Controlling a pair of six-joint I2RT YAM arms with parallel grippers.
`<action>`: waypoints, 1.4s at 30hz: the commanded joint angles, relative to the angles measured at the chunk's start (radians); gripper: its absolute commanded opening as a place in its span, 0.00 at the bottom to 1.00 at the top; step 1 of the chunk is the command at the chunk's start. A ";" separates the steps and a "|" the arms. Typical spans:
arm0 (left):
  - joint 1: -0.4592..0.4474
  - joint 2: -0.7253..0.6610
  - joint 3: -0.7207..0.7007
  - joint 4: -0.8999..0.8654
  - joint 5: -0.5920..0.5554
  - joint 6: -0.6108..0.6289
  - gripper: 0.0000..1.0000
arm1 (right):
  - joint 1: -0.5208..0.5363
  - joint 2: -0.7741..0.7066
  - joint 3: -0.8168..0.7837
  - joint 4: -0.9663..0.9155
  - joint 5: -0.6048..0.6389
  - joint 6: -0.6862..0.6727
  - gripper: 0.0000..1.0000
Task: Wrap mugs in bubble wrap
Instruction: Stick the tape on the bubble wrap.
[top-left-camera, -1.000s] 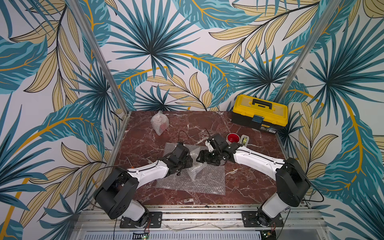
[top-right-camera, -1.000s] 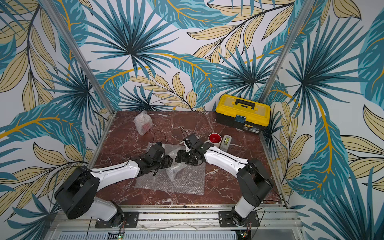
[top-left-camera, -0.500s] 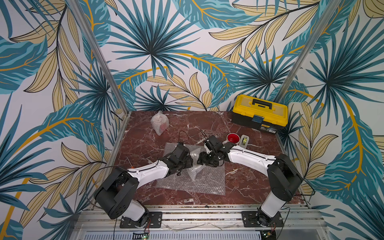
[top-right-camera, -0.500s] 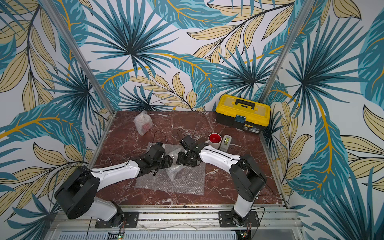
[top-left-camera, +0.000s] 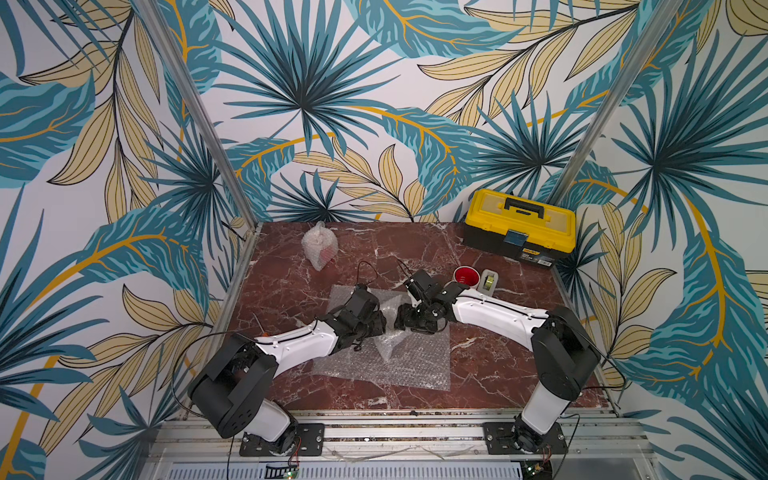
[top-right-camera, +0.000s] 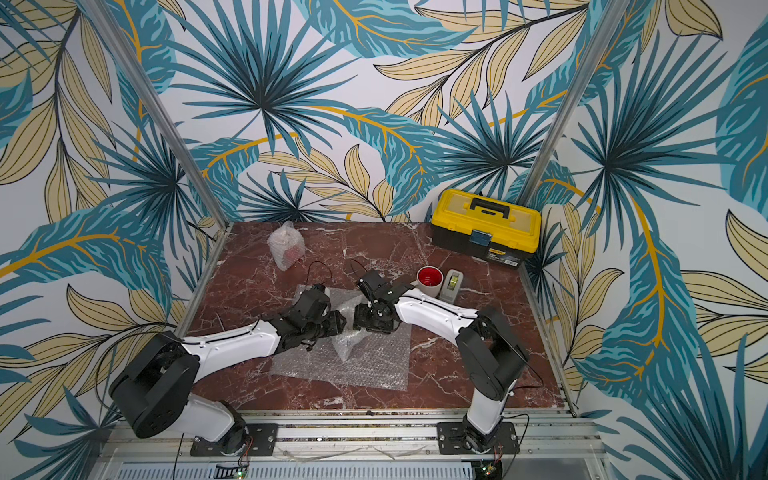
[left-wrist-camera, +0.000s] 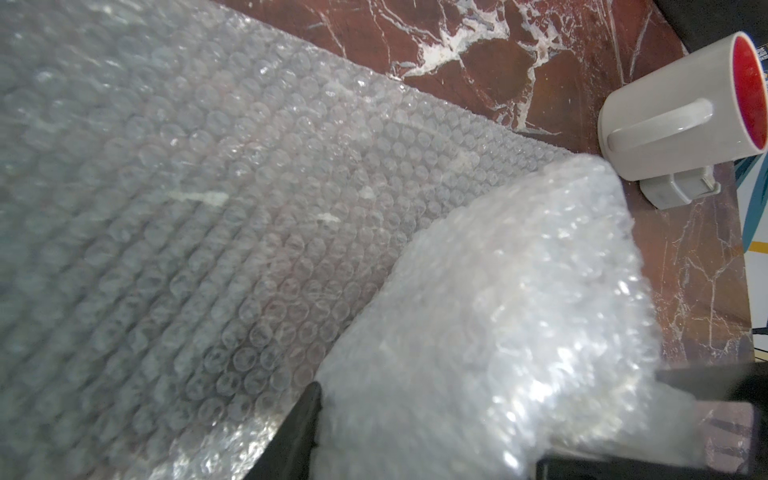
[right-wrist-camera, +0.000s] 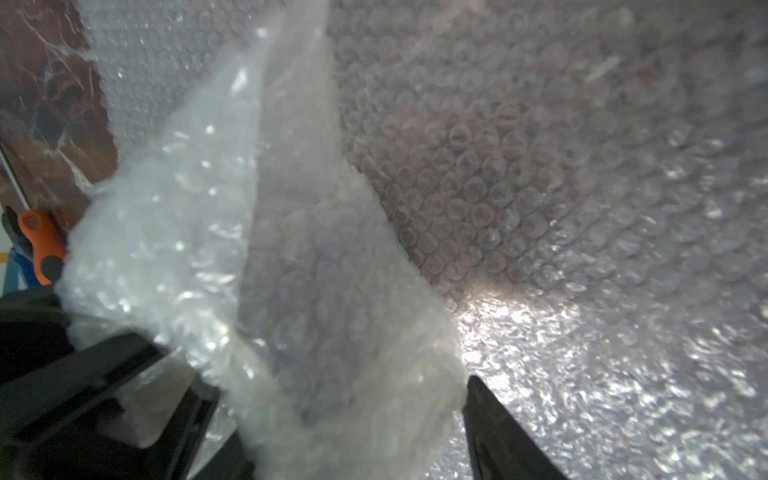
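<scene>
Bubble wrap (top-left-camera: 399, 365); toolbox label (top-left-camera: 536, 258) illegible.

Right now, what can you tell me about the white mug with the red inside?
The white mug looks like glossy ceramic, white outside and red inside, with one white handle facing the bubble wrap sheet. It stands upright, unwrapped and seemingly empty, on the marble table, close beside a grey tape dispenser. No jaws touch it.
</scene>
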 joint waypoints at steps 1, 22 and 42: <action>-0.004 0.024 0.005 -0.048 -0.004 0.017 0.48 | -0.001 -0.070 -0.024 0.018 0.019 -0.052 0.71; -0.004 0.026 0.012 -0.049 -0.002 0.019 0.48 | -0.018 0.019 0.115 0.028 0.077 -0.469 0.80; -0.006 0.039 0.018 -0.049 0.001 0.019 0.48 | -0.064 0.034 0.100 0.186 -0.082 -0.415 0.80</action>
